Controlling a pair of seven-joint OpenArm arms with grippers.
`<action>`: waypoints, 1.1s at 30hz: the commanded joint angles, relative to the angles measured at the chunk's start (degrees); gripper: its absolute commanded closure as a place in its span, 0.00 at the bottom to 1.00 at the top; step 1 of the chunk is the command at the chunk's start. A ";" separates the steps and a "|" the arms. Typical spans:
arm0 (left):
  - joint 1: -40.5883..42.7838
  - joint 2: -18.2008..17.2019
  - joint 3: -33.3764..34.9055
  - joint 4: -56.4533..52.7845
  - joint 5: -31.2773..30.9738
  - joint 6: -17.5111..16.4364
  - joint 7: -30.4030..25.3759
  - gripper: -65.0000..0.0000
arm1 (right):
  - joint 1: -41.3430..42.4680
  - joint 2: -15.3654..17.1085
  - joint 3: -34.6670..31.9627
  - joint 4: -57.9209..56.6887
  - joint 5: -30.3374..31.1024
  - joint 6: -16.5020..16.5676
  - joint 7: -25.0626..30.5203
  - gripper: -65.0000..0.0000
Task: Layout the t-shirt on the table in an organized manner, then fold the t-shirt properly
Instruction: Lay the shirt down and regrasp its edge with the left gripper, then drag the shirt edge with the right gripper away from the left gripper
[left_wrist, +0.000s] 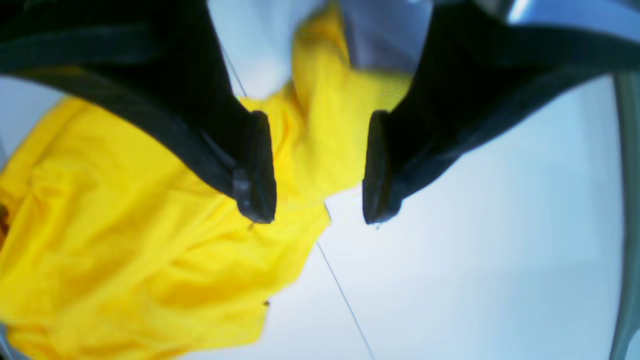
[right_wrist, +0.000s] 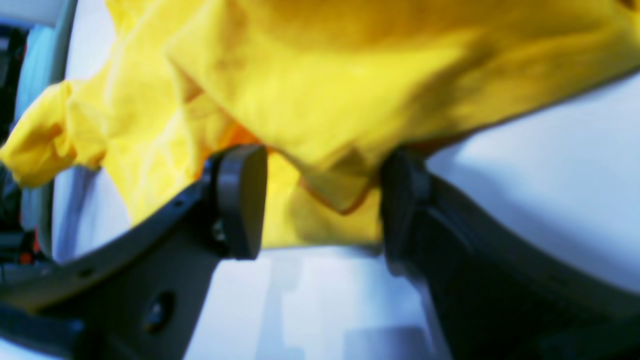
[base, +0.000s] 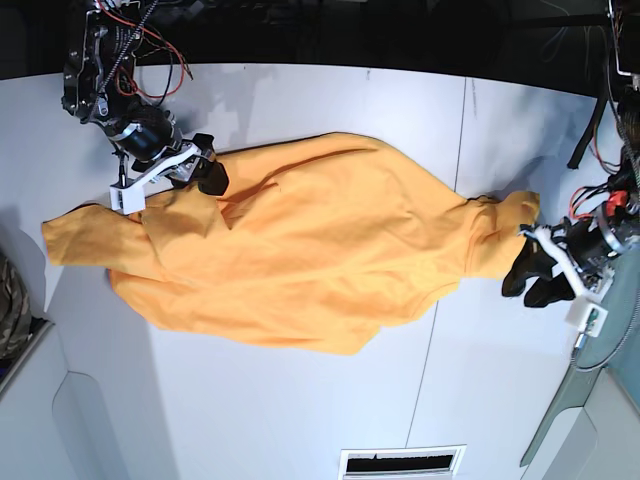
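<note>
The orange-yellow t-shirt (base: 300, 250) lies spread but wrinkled across the white table (base: 280, 400), its length running left to right in the base view. My left gripper (base: 530, 278) hovers at the shirt's right end. In the left wrist view the left gripper (left_wrist: 317, 216) is open, over the edge of the yellow cloth (left_wrist: 150, 240), with nothing pinched between the jaws. My right gripper (base: 208, 172) sits at the shirt's upper left edge. The right wrist view shows the right gripper (right_wrist: 320, 165) open, a folded corner of cloth (right_wrist: 340, 190) lying loose between its fingers (right_wrist: 240, 200).
A camouflage cloth (base: 10, 310) shows at the table's left edge. A slotted vent (base: 400, 462) is set in the near edge of the table. Thin dark seams (left_wrist: 345, 295) cross the tabletop. Wires and arm bases (base: 110, 50) stand at the back corners.
</note>
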 joint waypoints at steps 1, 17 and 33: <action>-3.21 -0.26 1.36 -1.77 0.20 0.44 -2.38 0.51 | -0.22 0.11 -1.07 0.00 -1.14 -0.04 -2.23 0.46; -27.50 13.94 22.71 -42.23 19.67 6.25 -17.57 0.52 | -0.22 0.11 -4.28 0.00 -3.69 0.61 -3.93 0.53; -29.94 10.43 23.98 -45.18 22.36 12.02 -11.96 1.00 | -0.96 0.33 4.85 6.71 -4.24 2.47 -4.79 1.00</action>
